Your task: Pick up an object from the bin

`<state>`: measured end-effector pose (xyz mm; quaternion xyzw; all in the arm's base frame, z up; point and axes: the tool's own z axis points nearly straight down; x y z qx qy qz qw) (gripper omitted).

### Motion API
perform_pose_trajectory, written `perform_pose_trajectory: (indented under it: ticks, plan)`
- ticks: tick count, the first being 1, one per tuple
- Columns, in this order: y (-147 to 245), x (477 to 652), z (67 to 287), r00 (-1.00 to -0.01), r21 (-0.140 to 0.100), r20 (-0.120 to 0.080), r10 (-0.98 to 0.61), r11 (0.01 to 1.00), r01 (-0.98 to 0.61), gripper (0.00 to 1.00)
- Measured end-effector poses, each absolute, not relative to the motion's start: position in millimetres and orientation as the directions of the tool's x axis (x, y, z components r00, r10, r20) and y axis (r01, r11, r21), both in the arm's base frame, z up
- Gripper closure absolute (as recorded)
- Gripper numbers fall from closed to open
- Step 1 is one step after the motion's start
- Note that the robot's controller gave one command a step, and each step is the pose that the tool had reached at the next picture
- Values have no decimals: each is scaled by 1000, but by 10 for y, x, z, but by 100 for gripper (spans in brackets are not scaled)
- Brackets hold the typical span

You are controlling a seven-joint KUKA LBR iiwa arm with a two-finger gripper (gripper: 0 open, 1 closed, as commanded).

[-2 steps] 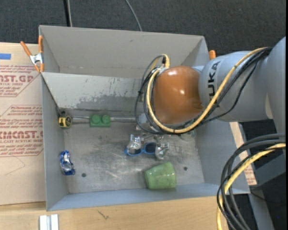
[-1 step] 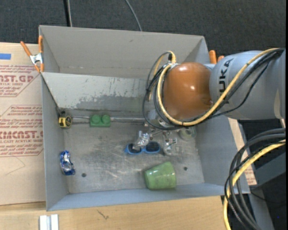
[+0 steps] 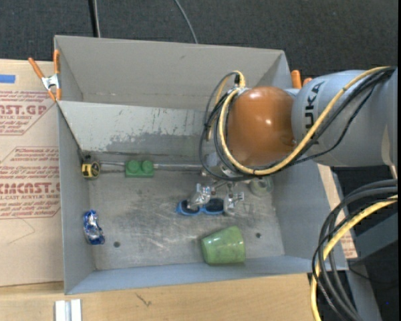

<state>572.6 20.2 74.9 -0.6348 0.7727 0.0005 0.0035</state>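
Near the middle of the bin (image 3: 167,122) floor, the gripper (image 3: 219,199) stands low over a small blue piece (image 3: 186,209), its fingers (image 3: 204,194) spread apart. The piece's dark end lies between them, but nothing looks clamped or lifted.

Bare floor opens to the left and front-left of the gripper. The back wall slopes down close behind the wrist, and the right wall stands near the orange cover (image 3: 260,126). A green cup (image 3: 224,246) lies on its side just in front of the gripper, close to the front wall and apart from the blue piece. A green brick (image 3: 139,168) and a yellow piece (image 3: 89,170) rest along the foot of the back wall, well to the left. A blue wrapper (image 3: 92,227) sits by the left wall, well clear.

The blue piece is flat and short, bright blue at its left end and dark, nearly black, at its right; its finer shape cannot be told. It lies on the floor with its long axis running left to right across the view. The blue end points toward the open left side and pokes out past the left finger.
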Motion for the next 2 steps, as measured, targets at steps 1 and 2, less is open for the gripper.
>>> perform_pose_trajectory:
  ticks: [1,2]
  plan:
    - [447,5710,1879,-195,-8,-5,-981,195,-981,100]
    - [607,5524,2880,332,-7,-1,-943,-332,-943,100]
